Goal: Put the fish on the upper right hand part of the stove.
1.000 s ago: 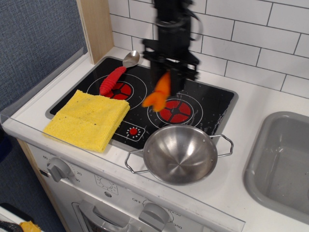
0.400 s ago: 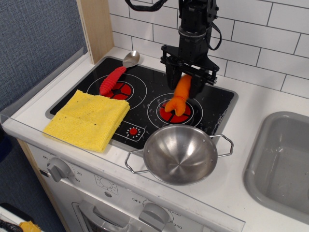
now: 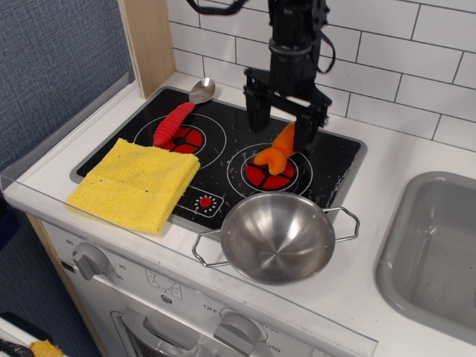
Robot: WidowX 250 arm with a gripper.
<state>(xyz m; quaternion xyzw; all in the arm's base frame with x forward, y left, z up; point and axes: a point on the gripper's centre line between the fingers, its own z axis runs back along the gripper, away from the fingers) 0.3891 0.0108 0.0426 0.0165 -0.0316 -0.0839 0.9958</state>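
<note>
The orange fish (image 3: 276,153) lies tilted on the right burner ring (image 3: 266,176) of the black stove (image 3: 225,146), tail toward the front, head up toward the back right. My gripper (image 3: 283,127) hangs straight down just above it with its fingers spread. The left finger (image 3: 256,114) stands clear of the fish. The right finger (image 3: 313,123) is next to the fish's upper end, and I cannot tell whether they touch. The fish rests on the stove, no longer clamped.
A folded yellow cloth (image 3: 137,182) covers the stove's front left. A red-handled spoon (image 3: 175,122) lies over the left burner. A steel bowl (image 3: 277,236) stands in front of the right burner. A grey sink (image 3: 439,245) is at the right. A tiled wall is behind.
The gripper carried the fish right and back over the right burner, lowered it, then opened. The fish now rests on the burner.
</note>
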